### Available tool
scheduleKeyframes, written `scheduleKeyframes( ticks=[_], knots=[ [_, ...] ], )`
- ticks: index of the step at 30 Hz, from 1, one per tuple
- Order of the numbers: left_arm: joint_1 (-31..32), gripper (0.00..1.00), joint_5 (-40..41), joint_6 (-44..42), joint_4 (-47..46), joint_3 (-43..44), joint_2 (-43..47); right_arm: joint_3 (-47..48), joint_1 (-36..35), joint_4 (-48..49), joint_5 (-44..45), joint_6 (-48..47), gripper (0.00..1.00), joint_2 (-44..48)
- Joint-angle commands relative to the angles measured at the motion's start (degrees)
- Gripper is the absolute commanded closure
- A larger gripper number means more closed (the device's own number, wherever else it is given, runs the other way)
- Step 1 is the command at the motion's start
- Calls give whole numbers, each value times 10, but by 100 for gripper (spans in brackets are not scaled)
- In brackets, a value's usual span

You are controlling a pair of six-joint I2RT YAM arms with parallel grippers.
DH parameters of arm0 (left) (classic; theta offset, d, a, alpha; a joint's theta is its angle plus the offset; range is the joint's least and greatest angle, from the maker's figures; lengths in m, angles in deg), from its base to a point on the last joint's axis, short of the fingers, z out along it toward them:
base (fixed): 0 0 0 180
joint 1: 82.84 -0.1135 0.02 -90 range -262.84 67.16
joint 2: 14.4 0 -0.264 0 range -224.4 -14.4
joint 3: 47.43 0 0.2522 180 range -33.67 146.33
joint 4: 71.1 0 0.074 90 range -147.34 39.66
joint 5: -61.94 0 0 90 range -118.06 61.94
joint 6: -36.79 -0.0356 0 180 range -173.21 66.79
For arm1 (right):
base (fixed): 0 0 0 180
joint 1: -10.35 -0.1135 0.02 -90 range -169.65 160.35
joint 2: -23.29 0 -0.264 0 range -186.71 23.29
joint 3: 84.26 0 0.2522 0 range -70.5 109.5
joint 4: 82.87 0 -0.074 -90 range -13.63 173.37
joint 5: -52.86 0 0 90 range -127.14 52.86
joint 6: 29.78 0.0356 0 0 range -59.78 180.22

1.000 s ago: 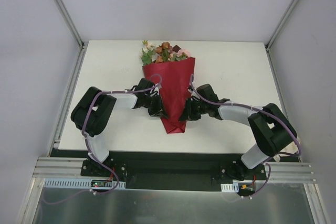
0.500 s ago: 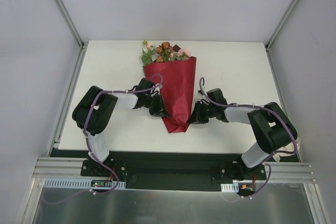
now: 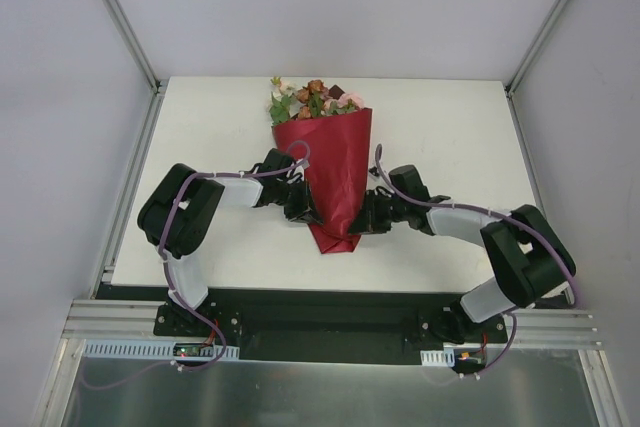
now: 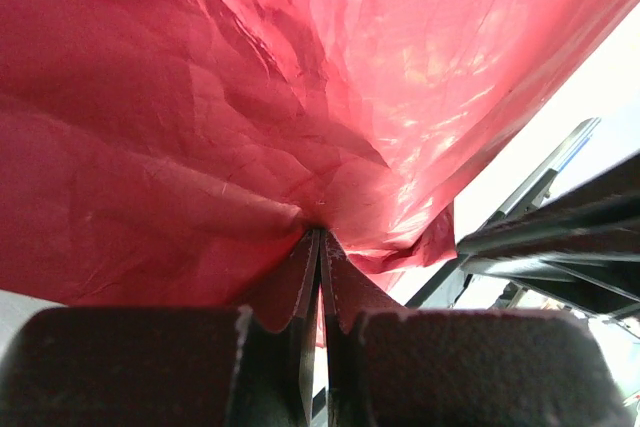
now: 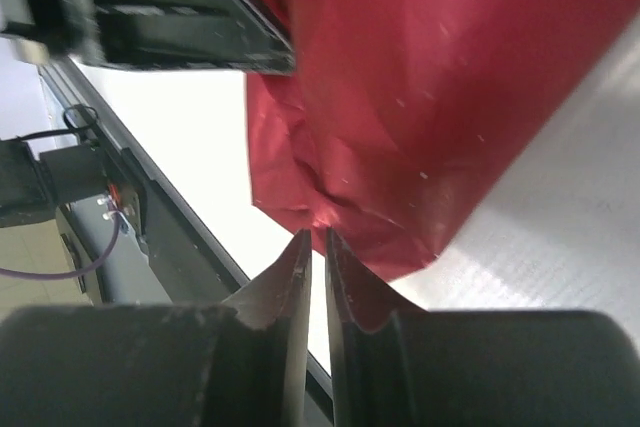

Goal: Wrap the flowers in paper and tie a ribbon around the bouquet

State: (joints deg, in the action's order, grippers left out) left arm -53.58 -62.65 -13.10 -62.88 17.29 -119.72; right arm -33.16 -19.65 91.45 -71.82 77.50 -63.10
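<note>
The bouquet lies on the table, its flowers (image 3: 312, 99) sticking out of the far end of a dark red paper (image 3: 335, 172) cone. My left gripper (image 3: 305, 209) is at the cone's lower left edge. In the left wrist view, the left gripper (image 4: 320, 232) is shut, with the paper (image 4: 300, 67) puckered at its tips. My right gripper (image 3: 362, 219) is at the cone's lower right edge. In its wrist view, the right gripper (image 5: 317, 232) has only a thin slit between its fingers, and its tips are empty, just over the paper's edge. The ribbon is out of view.
The white table (image 3: 450, 147) is enclosed by grey walls and metal frame posts (image 3: 135, 197). A black base rail (image 3: 320, 307) runs along the near edge. The cone's point (image 3: 335, 245) lies close to that near edge.
The right gripper drew back to the right, off the cone, then came in again to its lower right edge. The left arm and the flowers stayed put.
</note>
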Motion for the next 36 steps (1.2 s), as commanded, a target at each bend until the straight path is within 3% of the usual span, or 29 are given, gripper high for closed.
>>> scheduleKeyframes(
  ticks=[1,8,13,25,36],
  knots=[
    [5,100,24,-6,18,-3,-11,-33,-6,44,-17,11,88,-27],
    [5,100,19,-8,18,-7,-9,-69,8,43,-19,12,88,17],
    [5,100,10,-10,18,-6,-7,-33,39,9,-26,-3,86,43],
    [5,100,-5,-6,23,-3,-17,130,100,45,-48,-3,88,-162],
    [6,100,-6,-2,30,-12,-9,203,168,48,-43,30,89,-285]
  ],
)
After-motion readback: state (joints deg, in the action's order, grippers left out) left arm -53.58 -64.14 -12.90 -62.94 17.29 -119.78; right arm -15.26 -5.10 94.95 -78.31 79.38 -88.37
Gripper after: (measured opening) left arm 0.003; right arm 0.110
